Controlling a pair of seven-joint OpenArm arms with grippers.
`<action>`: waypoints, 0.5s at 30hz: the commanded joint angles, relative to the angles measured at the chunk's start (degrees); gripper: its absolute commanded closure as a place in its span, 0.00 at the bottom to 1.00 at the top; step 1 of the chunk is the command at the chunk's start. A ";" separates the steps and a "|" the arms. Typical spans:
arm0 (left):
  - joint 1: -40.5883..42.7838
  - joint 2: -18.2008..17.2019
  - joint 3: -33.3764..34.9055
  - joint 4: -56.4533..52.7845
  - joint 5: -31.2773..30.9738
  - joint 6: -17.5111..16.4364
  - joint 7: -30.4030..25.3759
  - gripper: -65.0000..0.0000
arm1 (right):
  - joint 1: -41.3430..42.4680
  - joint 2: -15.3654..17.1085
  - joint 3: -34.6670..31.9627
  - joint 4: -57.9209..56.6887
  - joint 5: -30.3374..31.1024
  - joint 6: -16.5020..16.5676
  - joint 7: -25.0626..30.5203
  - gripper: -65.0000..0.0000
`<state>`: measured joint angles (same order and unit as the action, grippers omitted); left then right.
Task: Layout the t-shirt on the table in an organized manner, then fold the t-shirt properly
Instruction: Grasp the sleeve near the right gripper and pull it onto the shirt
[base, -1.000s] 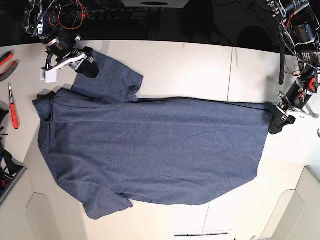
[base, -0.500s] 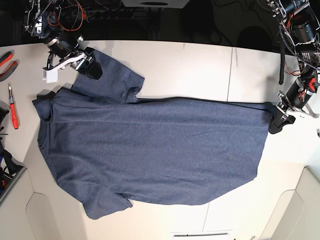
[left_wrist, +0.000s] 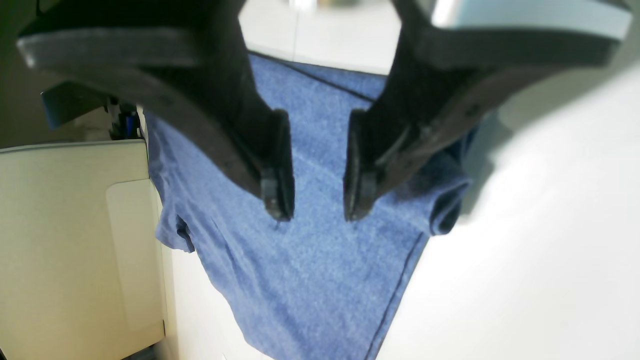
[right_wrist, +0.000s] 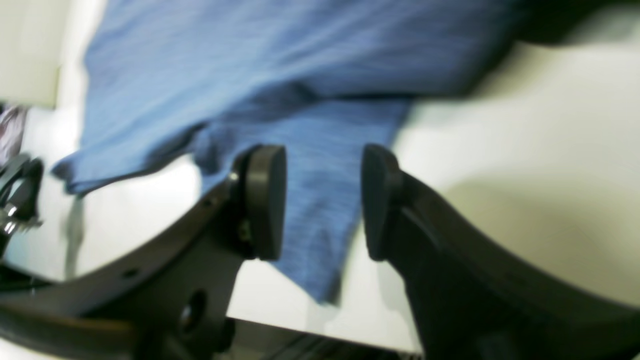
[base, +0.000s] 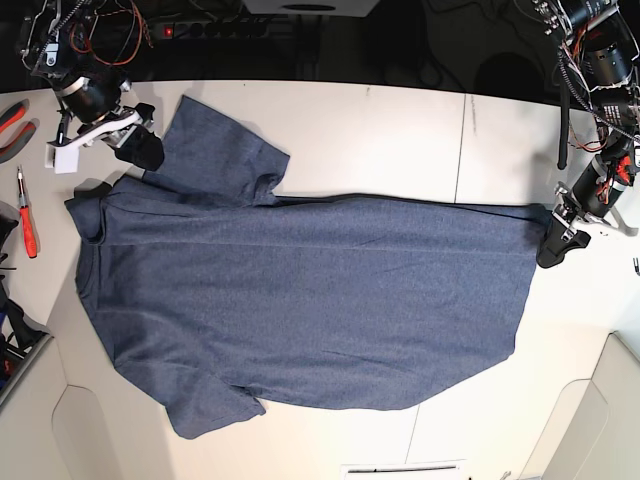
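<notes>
The right gripper (base: 140, 150) hangs at the far-left corner of the table (base: 400, 120) in the base view, just off the outer edge of the upper sleeve (base: 225, 150) of the shirt (base: 300, 300). Its jaws stand apart with nothing between them; in the right wrist view the gripper (right_wrist: 322, 200) shows a clear gap, and through that gap lies blue cloth (right_wrist: 320, 165) on the table below, not pinched by either pad (right_wrist: 265, 200). That view is blurred, so finer detail is lost. To this gripper's outer side, at the table's edge, lie red-handled tools (base: 25, 215).

Ahead of the right gripper, toward the middle of the table, the shirt lies spread flat, plain side up. The collar end sits near the right gripper and the hem end (base: 525, 290) reaches toward the other arm. The lower sleeve (base: 210, 405) lies at the near edge of the table, well away from both grippers. The cloth looks mostly smooth, with a small fold at the collar corner (base: 88, 215).

The left gripper (base: 555, 245) sits at the right end of the base view, right at the far hem corner. Its jaws are also apart. In the left wrist view the gripper (left_wrist: 317, 200) hangs well above the shirt (left_wrist: 310, 260), the tips clear of the cloth. No fabric is clamped between the fingers (left_wrist: 277, 165). A small rolled bump of hem (left_wrist: 447, 200) lies below one finger, with bare table (left_wrist: 550, 250) beyond it.
</notes>
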<state>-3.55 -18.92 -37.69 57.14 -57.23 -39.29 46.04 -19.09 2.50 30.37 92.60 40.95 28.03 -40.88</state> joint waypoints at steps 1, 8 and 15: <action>-0.90 -1.07 -0.13 0.83 -1.22 -0.71 -0.76 0.67 | 0.17 0.37 1.09 0.63 0.92 0.13 1.49 0.62; -0.90 -1.07 -0.13 0.83 -1.25 -0.71 -0.79 0.67 | 0.17 0.50 2.21 -0.66 -1.09 -3.26 1.46 0.62; -0.90 -1.07 -0.13 0.83 -1.25 -0.71 -0.79 0.67 | 0.33 0.48 0.15 -8.37 0.15 -3.21 1.49 0.62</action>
<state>-3.55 -18.92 -37.69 57.14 -57.23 -39.31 46.04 -18.70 2.57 30.59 83.83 41.67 25.23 -38.89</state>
